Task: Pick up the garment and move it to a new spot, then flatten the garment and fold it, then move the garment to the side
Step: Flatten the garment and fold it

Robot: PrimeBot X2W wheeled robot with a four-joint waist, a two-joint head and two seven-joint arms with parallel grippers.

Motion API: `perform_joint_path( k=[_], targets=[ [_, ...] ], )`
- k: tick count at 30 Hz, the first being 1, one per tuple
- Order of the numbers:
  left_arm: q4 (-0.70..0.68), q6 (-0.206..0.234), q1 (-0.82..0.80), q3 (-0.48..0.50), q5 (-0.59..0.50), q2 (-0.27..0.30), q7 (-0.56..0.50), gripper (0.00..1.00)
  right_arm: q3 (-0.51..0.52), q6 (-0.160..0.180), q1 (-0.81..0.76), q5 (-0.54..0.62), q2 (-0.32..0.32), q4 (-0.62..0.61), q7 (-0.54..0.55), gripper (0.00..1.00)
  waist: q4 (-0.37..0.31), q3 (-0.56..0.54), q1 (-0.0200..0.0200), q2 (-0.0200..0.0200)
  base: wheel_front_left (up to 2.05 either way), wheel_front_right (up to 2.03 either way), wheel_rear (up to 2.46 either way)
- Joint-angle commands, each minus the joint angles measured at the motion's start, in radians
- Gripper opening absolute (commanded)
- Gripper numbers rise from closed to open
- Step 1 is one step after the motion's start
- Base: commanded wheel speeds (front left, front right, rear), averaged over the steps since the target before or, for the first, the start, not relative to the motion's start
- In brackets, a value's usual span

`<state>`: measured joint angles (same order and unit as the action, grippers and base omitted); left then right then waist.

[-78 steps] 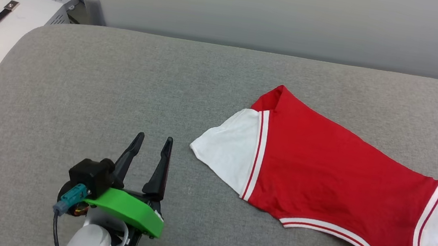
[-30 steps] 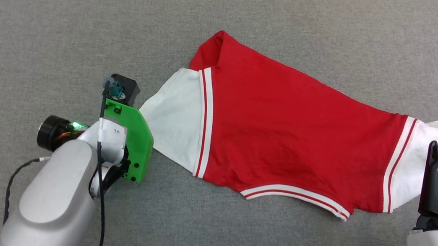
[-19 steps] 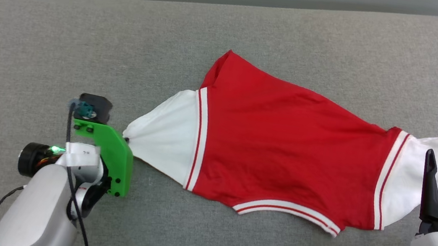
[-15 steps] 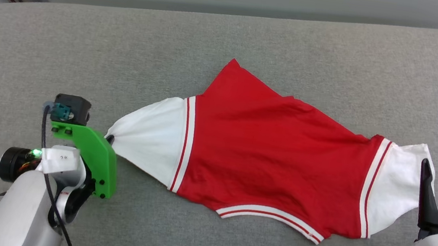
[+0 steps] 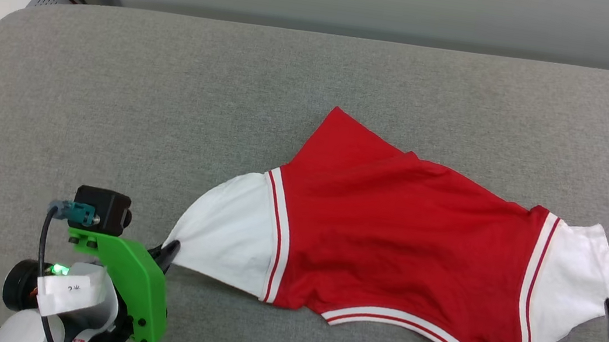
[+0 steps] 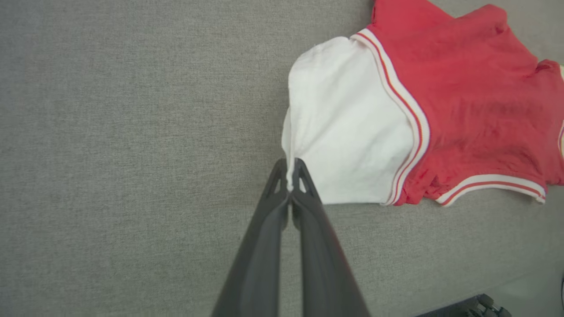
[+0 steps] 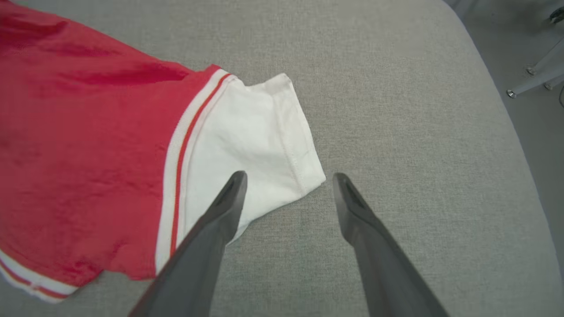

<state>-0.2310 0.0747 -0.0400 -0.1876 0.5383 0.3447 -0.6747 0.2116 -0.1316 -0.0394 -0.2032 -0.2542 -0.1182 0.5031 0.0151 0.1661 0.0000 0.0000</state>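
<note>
Head view: the garment point(image 5: 400, 248) lies spread on the grey bench point(image 5: 143, 102), centre to right. The left jaws are closed, pinching its white sleeve point(image 6: 348, 127) at lower left. The right jaws stand parted at the other sleeve point(image 7: 255, 141), holding nothing.

The left gripper point(image 6: 289, 169) has its two dark fingers pressed together on the edge of the garment's point(image 6: 462, 101) white sleeve point(image 6: 348, 127), and the cloth bunches into a narrow fold at their tips. From the left gripper, the sleeve spreads up and right to the striped trim point(image 6: 407, 114) and the red body beyond. Grey table point(image 6: 132, 132) lies all around.
</note>
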Motion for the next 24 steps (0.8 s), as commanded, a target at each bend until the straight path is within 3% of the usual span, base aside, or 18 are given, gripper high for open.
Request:
perform_joint_path(
  k=[1, 5, 12, 24],
  targets=[
    [-0.042, 0.008, 0.02, -0.007, 0.002, 0.004, -0.015, 0.0, 0.041, 0.001, 0.034, -0.007, -0.014, -0.004, 0.151, 1.0, 0.02, 0.024, 0.0, 0.0, 0.0, 0.0, 0.0],
    [-0.077, 0.009, 0.015, -0.023, -0.004, 0.003, -0.024, 0.0, 0.071, 0.001, 0.084, 0.002, -0.026, 0.011, 0.264, 1.0, 0.036, 0.05, 0.0, 0.0, 0.0, 0.0, 0.0],
    [-0.103, 0.003, -0.004, -0.04, -0.006, 0.002, -0.028, 0.0, 0.08, 0.001, 0.143, 0.021, -0.036, 0.079, 0.352, 1.0, 0.062, 0.091, 0.0, 0.0, 0.0, 0.0, 0.0],
    [-0.106, -0.002, -0.041, -0.05, -0.007, -0.001, -0.024, 0.0, 0.068, 0.001, 0.188, 0.063, -0.03, 0.187, 0.331, 1.0, 0.084, 0.145, 0.0, 0.0, 0.0, 0.0, 0.0]
  ],
)
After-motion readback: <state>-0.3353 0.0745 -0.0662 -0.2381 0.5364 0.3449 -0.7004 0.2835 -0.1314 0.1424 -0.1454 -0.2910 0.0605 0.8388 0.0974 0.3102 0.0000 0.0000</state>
